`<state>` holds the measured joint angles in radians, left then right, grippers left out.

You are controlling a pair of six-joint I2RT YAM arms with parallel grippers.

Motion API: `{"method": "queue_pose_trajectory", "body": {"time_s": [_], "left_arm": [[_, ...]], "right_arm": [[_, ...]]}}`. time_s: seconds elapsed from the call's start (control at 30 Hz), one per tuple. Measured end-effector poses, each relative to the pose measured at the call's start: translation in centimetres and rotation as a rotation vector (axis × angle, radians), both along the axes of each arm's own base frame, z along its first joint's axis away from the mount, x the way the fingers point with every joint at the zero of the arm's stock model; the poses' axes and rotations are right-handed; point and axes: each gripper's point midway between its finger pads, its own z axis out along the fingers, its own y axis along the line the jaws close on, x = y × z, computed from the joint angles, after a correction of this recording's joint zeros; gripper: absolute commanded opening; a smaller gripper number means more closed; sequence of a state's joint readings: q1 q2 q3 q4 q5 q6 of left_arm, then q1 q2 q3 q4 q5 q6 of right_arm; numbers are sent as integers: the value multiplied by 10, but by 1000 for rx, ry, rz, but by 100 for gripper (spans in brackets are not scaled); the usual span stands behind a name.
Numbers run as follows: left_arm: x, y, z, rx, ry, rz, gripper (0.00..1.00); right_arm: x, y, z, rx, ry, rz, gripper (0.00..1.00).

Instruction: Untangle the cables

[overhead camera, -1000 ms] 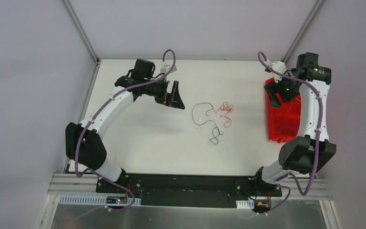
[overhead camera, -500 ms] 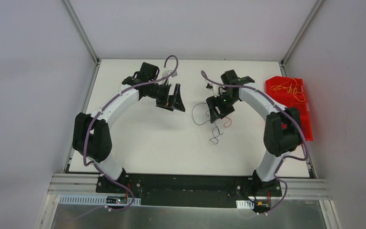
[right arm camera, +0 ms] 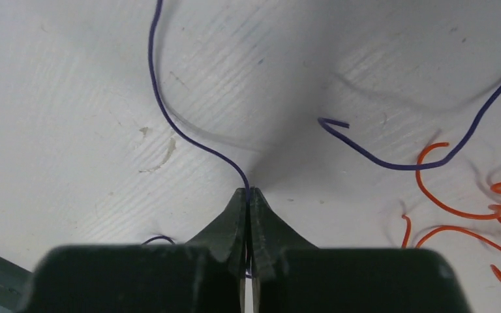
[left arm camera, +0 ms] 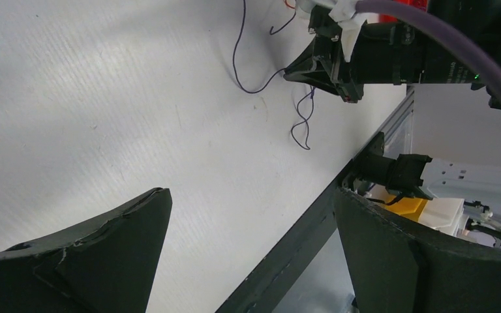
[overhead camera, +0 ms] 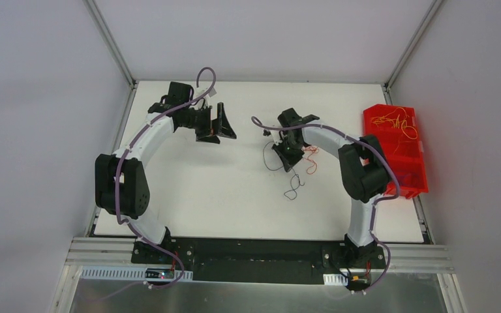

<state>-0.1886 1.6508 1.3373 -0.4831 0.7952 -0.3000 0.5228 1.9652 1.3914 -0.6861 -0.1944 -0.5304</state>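
Right fingers (right arm camera: 231, 225) are pinched shut on the purple wire (right arm camera: 151, 72), likely to pull it free from the red wire (right arm camera: 456, 210) lying close by on the bench (overhead camera: 202, 189). Left fingers (left arm camera: 91, 261) hang wide apart, holding nothing, perhaps ready to help.

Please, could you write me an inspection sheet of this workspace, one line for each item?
Surface: white table, with a few small scuffs near the right gripper.
Job's things: purple cable and red cable lie close together mid-table; orange-yellow cables lie in the red bin at the table's right edge.
Clutter: nothing seen.
Grippers: left gripper is open, holding nothing; right gripper is shut on the purple cable.
Cables: mauve hoses run along both arms.
Surroundings: grey walls and metal frame posts.
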Motion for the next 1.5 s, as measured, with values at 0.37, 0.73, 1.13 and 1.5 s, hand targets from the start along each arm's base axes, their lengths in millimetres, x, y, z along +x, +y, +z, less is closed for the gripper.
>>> {"method": "queue_pose_trajectory", "body": {"time_s": [0.37,0.73,1.13,1.5], "left_arm": [[-9,1,5,-11,-8,-7,100],[-10,0,7,-15,-11,-10,100],[-12,-2,10,-32,-10,-23,96],[-15,-3,9,-44,-2,-34,96]], "right_arm": [[12,-5,187,404,-248,48,0],[-7,-124,335,447,-580,-22,0],[-46,-256,305,98,-544,-124,0],[-82,-339,293,-203,-485,-172,0]]}}
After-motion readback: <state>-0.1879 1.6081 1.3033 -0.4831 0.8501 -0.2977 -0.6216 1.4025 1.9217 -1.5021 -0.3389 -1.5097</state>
